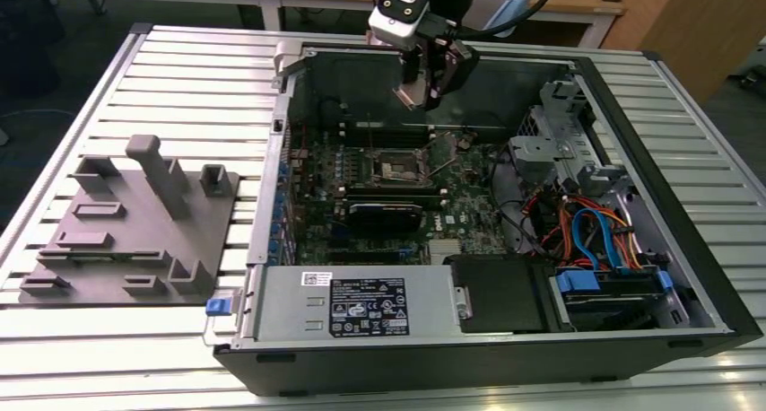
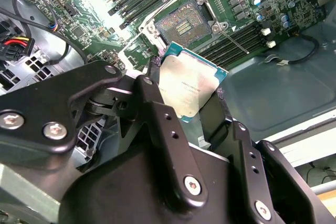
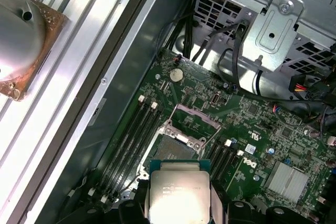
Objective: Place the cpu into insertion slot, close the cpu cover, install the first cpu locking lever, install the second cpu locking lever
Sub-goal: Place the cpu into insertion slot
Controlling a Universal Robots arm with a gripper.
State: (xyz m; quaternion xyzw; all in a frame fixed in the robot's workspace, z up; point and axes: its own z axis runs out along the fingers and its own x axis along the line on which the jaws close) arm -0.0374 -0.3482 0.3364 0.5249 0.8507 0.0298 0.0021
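My gripper (image 1: 422, 92) hangs over the back of the open computer case, shut on the cpu (image 2: 191, 85), a flat square chip with a silver-grey top. In both wrist views the black fingers (image 2: 152, 98) clamp the chip's two opposite edges, and the cpu (image 3: 176, 198) sits tilted, well above the board. Below it lies the insertion slot (image 1: 399, 167), a dark square socket (image 2: 181, 24) with a silvery rim, bare inside. The cpu cover (image 3: 210, 121) stands raised at the socket's (image 3: 176, 153) right side in the exterior view. A thin locking lever (image 2: 233, 38) is swung out beside the socket.
Long black memory slots (image 3: 131, 135) flank the socket on the green motherboard (image 1: 461, 222). The case holds a power supply (image 1: 359, 303), a drive cage (image 1: 562, 133) and coloured cables (image 1: 587, 231). A grey fixture plate (image 1: 120, 222) lies on the slatted table at the exterior view's left.
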